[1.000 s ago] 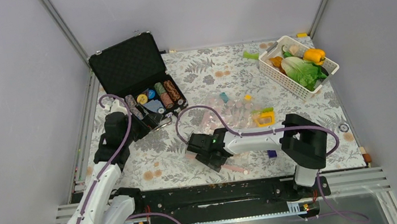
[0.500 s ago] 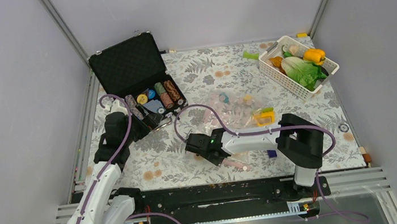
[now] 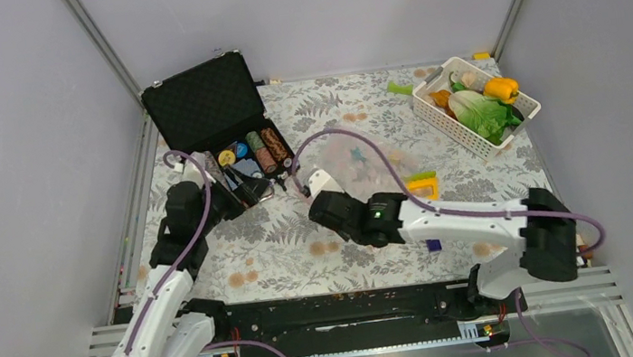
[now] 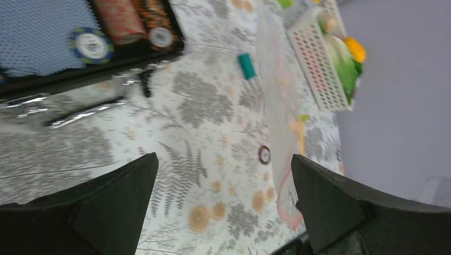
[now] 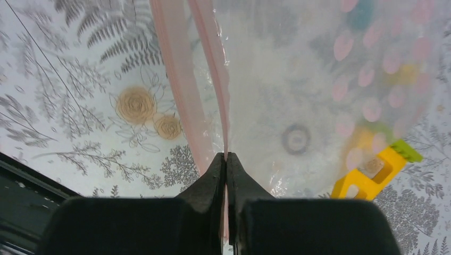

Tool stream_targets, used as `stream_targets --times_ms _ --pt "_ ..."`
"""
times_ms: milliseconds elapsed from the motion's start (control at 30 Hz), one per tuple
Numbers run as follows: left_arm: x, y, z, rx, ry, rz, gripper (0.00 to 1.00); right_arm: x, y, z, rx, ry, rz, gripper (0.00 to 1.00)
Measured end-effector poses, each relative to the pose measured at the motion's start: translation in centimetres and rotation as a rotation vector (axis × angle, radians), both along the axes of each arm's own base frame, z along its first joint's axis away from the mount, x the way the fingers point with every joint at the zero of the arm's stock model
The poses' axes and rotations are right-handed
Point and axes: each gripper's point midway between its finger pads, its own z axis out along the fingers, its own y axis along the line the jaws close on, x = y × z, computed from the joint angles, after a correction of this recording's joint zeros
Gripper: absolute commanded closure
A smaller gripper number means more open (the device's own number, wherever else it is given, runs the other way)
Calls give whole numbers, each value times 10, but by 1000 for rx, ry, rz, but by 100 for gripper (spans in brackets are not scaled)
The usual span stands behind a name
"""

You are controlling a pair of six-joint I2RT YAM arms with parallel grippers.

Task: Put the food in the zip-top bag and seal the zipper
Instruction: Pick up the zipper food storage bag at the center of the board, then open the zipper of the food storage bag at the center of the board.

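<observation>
A robot lab cell; grey panel walls (image 3: pixel 16 133), aluminium frame posts (image 3: pixel 97 41), fern-print table (image 3: pixel 286 255).

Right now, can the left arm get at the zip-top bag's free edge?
Probably yes. The left end effector is open, facing the zip-top bag, with a small teal block on the tablecloth; the right end effector pinches the zipper.

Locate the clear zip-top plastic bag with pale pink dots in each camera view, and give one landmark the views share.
Top external: the clear, pink-dotted plastic zip-top bag is mid-table.
Left wrist: the bag is a thin upright sheet right of centre.
Right wrist: the bag fills the upper centre and right, its pink edge pinched in the jaws.
Shared landmark: the small teal block, blurred through the plastic in the right wrist view.
</observation>
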Motion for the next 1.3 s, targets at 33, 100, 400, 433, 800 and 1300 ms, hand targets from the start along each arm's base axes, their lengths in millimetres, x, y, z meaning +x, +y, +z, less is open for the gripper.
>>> stream_targets --times_ms 33,100,400,433,800,1300 --pt "-3 -8 5 -16 -17 -28 1 3 -1 13 31 -31 -11 100" --pt "-10 -25 14 -37 -44 -86 1 9 -1 38 89 -81 -30 100" --pt "-54 -94 50 -57 -140 -314 1 19 4 109 279 -169 -64 100" --pt "-57 -100 55 -55 -154 -325 1 20 6 116 300 -174 -65 100" --pt "-34 -115 51 88 -169 -235 2 9 22 134 411 -117 -31 100" --pt "-45 -134 30 139 -122 -296 78 19 9 161 529 -132 -90 100"
